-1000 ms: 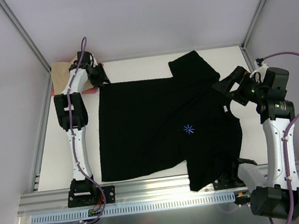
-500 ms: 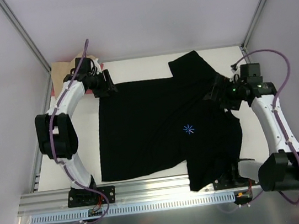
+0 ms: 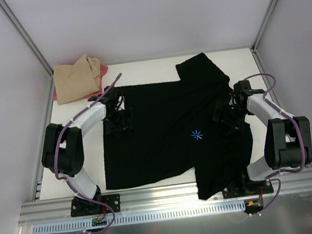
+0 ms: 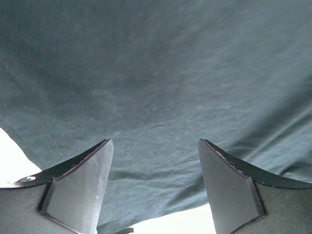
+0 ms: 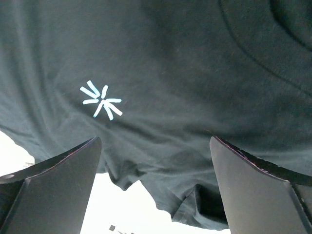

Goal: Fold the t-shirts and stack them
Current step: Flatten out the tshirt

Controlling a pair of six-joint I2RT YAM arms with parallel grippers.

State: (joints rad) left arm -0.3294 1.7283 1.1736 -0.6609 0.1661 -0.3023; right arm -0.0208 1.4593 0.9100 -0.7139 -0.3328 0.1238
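we see the black t-shirt [image 3: 164,133] spread open on the white table [image 3: 144,71], its starburst mark [image 3: 197,135] facing up and both sleeves out. no edge of it looks folded over yet. the tan t-shirt [image 3: 74,81] sits folded in the far left corner, with the pink-red t-shirt [image 3: 105,70] peeking out from under it. that pair looks folded and stacked to us, not a loose heap.

the left gripper [image 4: 155,144] hangs low over the black cloth near its far left corner, jaws apart and nothing between them. the right gripper [image 5: 155,141] hangs over the chest area near the mark, jaws wide apart and also empty.

we judge the task well along, with only the black shirt left to fold and stack.
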